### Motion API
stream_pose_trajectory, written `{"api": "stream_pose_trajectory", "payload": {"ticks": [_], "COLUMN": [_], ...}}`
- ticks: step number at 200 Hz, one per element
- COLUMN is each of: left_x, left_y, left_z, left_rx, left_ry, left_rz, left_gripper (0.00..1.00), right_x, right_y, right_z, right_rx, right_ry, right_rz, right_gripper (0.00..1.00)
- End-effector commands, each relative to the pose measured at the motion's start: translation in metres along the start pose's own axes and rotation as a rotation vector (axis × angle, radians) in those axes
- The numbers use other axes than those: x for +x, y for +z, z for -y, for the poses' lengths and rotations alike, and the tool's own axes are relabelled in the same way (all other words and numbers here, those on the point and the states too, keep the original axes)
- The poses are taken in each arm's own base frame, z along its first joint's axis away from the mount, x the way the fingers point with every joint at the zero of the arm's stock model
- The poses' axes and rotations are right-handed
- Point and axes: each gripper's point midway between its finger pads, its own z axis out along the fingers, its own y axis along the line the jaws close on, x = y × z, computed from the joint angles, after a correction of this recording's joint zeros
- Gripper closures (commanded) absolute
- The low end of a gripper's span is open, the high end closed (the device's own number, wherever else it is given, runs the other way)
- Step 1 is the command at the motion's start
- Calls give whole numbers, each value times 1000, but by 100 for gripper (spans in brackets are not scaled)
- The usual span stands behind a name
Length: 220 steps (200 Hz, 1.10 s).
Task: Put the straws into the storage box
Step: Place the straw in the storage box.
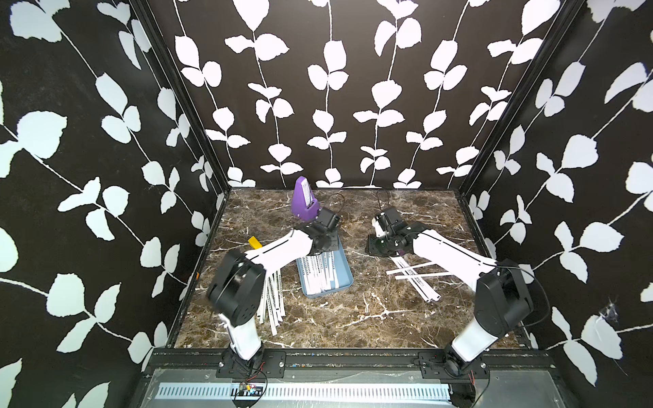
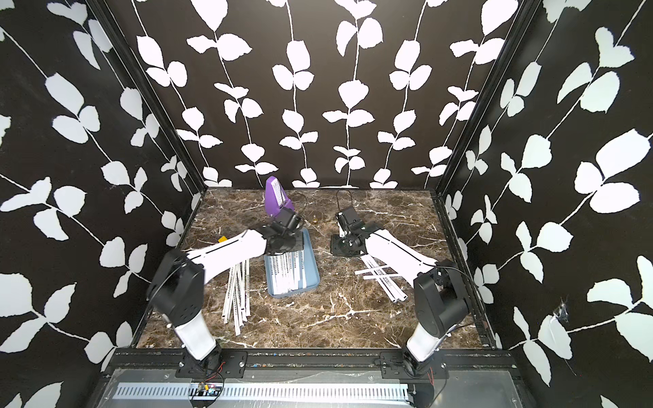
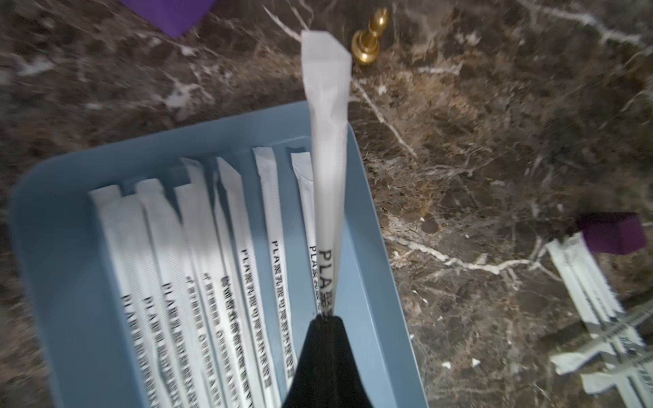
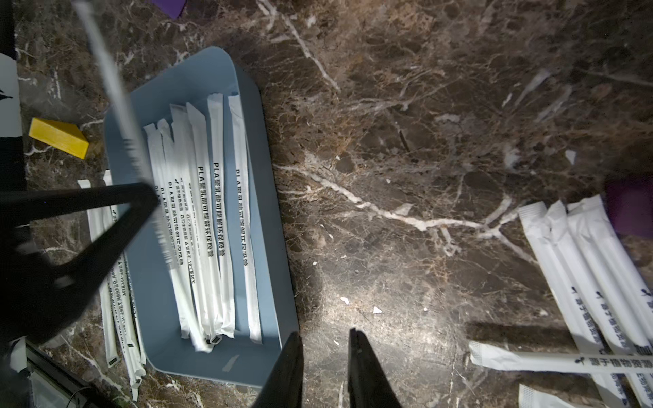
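Note:
The storage box (image 1: pixel 347 270) is a light blue tray in mid-table, with several white paper-wrapped straws (image 1: pixel 318 272) lying lengthwise in it. My left gripper (image 3: pixel 327 318) hangs over the box's far end, shut on one straw (image 3: pixel 328 176) that sticks out past the rim. More straws lie loose in a pile left of the box (image 1: pixel 274 300) and a crossed pile to its right (image 1: pixel 413 273). My right gripper (image 4: pixel 325 333) is a little open and holds nothing. It hovers over bare marble between the box (image 4: pixel 155 282) and the right pile (image 4: pixel 583 265).
A purple metronome (image 1: pixel 304 199) stands behind the box. A yellow block (image 1: pixel 255 242) lies to its left, and a small brass piece (image 3: pixel 369 42) just beyond its far rim. A purple block (image 3: pixel 613 233) sits by the right pile. Patterned walls close three sides.

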Motion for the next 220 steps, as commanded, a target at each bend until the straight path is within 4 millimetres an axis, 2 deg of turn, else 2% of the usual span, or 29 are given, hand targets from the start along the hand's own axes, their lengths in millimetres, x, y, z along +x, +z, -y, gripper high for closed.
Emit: {"api": "stream_pose_trajectory", "payload": {"ticks": [1, 59, 130, 179, 206, 220], "left_x": [-7, 11, 18, 9, 1, -6], "left_y": [6, 39, 45, 30, 16, 2], "left_z": [3, -5, -13, -13, -15, -16], "left_rx": [-2, -54, -94, -89, -90, -86], "left_ry": [6, -27, -57, -65, -69, -73], "left_rz": [3, -71, -88, -61, -36, -14], "left_gripper": [100, 100, 96, 88, 83, 81], "right_x": [18, 19, 21, 20, 19, 18], "right_y": [7, 17, 20, 19, 20, 19], "right_z": [7, 7, 11, 11, 13, 12], "right_rx": [12, 9, 22, 29, 49, 81], "right_ry": [-6, -10, -19, -26, -38, -64], "right_rz": [-43, -59, -65, -65, -66, -66], "right_gripper": [75, 75, 75, 75, 75, 75]}}
